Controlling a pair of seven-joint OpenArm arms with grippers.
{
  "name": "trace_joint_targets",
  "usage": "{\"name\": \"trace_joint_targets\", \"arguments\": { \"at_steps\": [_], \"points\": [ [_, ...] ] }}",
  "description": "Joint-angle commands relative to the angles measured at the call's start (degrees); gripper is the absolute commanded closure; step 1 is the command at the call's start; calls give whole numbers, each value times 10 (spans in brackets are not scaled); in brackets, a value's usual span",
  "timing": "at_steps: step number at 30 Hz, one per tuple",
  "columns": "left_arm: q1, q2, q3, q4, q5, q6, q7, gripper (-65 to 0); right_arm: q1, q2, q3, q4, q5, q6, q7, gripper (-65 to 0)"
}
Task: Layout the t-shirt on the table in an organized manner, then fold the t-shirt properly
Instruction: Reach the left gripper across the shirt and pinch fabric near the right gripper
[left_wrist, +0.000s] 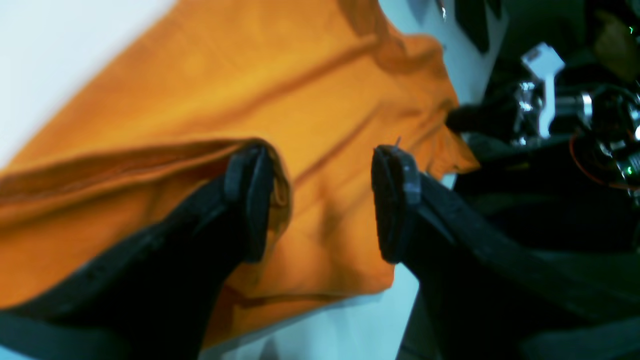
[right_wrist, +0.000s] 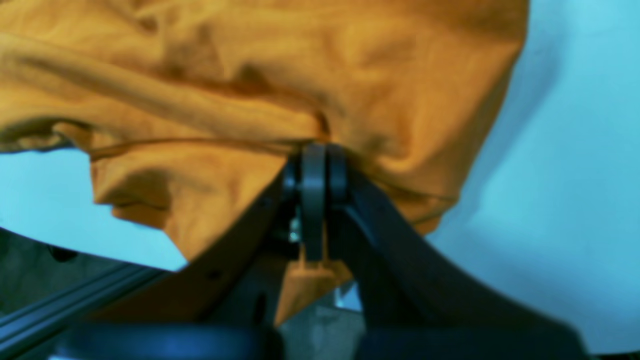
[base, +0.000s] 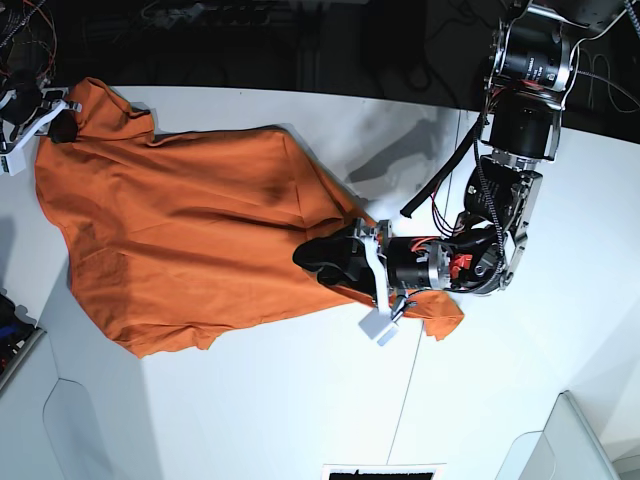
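Base view: right pincer (right_wrist: 320, 170) clenched on the t-shirt (base: 190, 240), left pincer (left_wrist: 322, 200) gaping; pull now, and fabric probably bunches on the desk (base: 300, 400).

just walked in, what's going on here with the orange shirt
A two-armed robot is spreading an orange t-shirt on the white table. The right gripper is clamped on one edge at the table's side. The left gripper hangs open over the opposite end, gripping nothing. The shirt lies mostly spread but wrinkled, unfolded.

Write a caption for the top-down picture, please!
Orange t-shirt spread on the white table, one robot hand open above it.
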Motion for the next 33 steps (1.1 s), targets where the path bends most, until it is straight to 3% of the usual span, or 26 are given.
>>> {"name": "trace_joint_targets", "arguments": {
  "at_steps": [1,4,7,12,17,25,29,33],
  "points": [
    [-17,0,14,11,-19,-5,-16,-339,3,11,3,6,7,-2,7,0],
    [-28,8,64,11,-3,-5,-45,-340,3,11,3,3,6,-2,7,0],
    [-43,37,98,10,55,-5,-68,-340,3,11,3,-8,6,-2,7,0],
    [-65,92,104,9,118,-5,-101,-340,2,11,3,-38,6,-2,6,0],
    [-78,134,97,5,121,-5,-99,-340,3,11,3,-54,6,-2,7,0],
    [-70,167,113,-46,144,-5,-41,-340,3,11,3,-54,23,-2,18,0],
    [-71,166,160,-58,144,-5,18,-340,3,11,3,-54,23,-2,18,0],
    [-68,167,224,-61,115,-5,28,-340,3,11,3,-54,23,-2,18,0]
  ]
}}
